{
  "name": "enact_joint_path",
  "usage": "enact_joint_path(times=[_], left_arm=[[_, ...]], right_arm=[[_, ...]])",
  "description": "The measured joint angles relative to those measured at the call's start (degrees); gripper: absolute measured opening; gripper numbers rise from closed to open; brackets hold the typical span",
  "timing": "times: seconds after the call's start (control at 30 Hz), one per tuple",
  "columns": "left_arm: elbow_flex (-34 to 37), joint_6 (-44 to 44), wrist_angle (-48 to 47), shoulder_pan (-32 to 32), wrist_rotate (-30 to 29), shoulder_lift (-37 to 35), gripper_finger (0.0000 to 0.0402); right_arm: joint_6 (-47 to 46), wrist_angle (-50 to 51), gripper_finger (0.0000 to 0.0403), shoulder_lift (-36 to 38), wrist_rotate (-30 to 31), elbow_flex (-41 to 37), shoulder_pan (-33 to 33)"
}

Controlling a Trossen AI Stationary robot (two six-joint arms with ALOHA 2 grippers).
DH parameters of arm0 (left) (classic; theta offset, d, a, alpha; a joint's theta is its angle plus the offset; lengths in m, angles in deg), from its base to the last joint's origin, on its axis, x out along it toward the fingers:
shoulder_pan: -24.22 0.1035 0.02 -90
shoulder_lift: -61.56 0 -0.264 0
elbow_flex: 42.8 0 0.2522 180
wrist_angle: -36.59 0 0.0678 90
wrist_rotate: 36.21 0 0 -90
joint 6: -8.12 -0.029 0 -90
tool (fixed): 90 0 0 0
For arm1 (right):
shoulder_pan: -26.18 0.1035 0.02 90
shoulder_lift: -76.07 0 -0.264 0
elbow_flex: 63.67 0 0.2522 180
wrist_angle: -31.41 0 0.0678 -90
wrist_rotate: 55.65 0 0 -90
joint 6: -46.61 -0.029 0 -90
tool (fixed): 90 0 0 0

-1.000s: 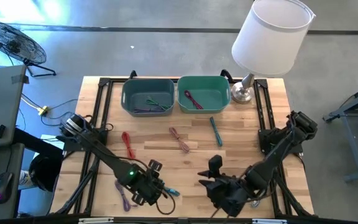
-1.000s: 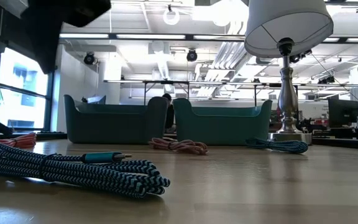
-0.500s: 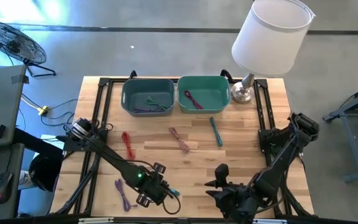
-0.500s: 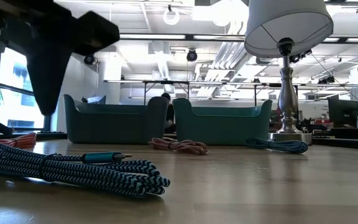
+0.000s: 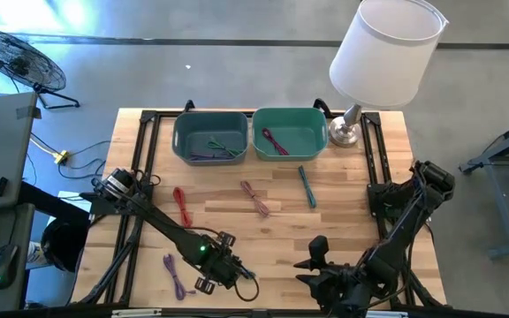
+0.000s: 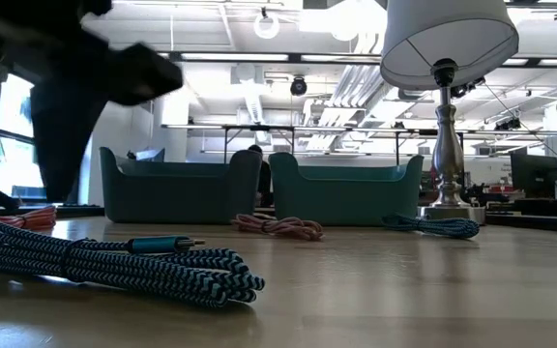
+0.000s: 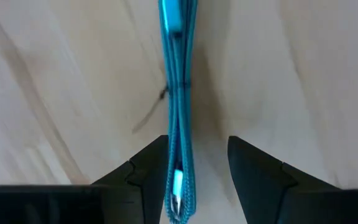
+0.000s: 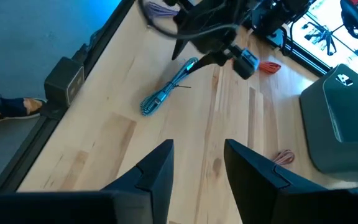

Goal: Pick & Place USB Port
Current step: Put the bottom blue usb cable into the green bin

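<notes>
Here the left pincer (image 5: 228, 272) hangs low over the near edge of the table (image 5: 343, 190), right above the blue cable (image 7: 178, 124), which the left arm reaches far more readily than the right. In the left wrist view the coiled cable runs lengthwise straight between the two fingers (image 7: 145, 168), its long axis in line with the gap, one plug end lying between them. The pincer is open and touches nothing I can make out, so a short drop and a squeeze across the bundle looks like the next call. Further right, the right pincer (image 5: 318, 269) waits near the table's front edge, open and empty
</notes>
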State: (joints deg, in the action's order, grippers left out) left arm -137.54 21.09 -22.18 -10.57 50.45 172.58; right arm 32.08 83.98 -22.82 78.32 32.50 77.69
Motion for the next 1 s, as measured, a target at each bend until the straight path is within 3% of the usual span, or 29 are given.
enact_joint_path(times=[0.47,0.53,0.7,1.0], left_arm=[[-0.12,1.52,-1.28,2.25,3.77,5.24,0.0156],[-0.23,2.40,-1.28,3.33,5.80,6.67,0.0134],[-0.14,-0.79,-1.22,4.14,5.65,6.76,0.0022],[0.32,-2.76,2.63,4.40,-0.24,2.45,0.0012]], right_arm=[[-0.99,0.71,0.0134,-0.04,-0.01,-0.04,0.00],[-1.64,0.85,0.0134,-0.04,-0.01,-0.05,0.23],[-2.04,0.94,0.0134,-0.04,-0.04,-0.07,0.33],[-3.21,2.18,0.0133,-0.04,0.64,-0.07,2.53]])
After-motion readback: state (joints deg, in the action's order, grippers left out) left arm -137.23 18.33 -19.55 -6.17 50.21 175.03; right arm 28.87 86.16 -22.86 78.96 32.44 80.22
